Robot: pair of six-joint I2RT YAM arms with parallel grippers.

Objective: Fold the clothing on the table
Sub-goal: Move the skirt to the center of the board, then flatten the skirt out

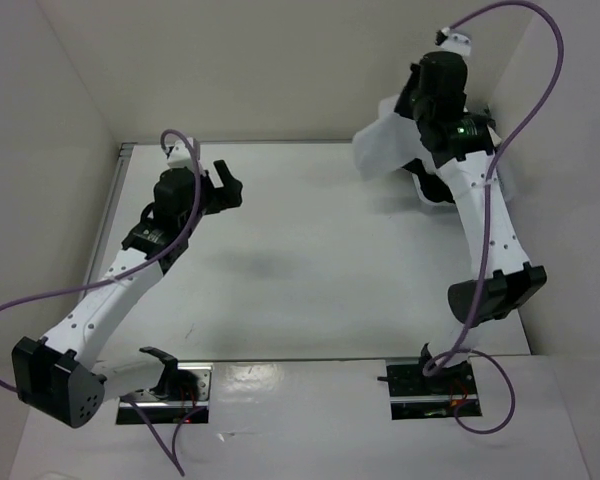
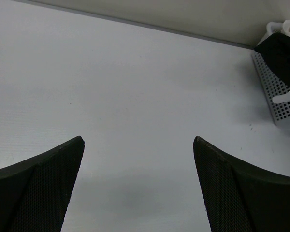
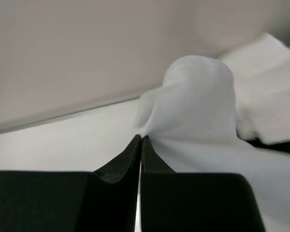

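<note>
Pinching tight, the right hand (image 3: 140,138) has its two black fingers closed on a fold of the thin, soft white fabric garment (image 3: 198,96). The garment bunches up from the fingertips at the far right corner of the large smooth white tabletop (image 1: 310,260), just beside the white perforated plastic bin (image 2: 280,99) with black cloth (image 2: 280,50) in it. The left hand (image 2: 137,140) hovers above the tabletop's left side, spread wide, holding nothing.

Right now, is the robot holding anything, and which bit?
The right arm's jaws pinch a bunched-up fold of the white clothing. The left arm's jaws are open, holding nothing.
</note>
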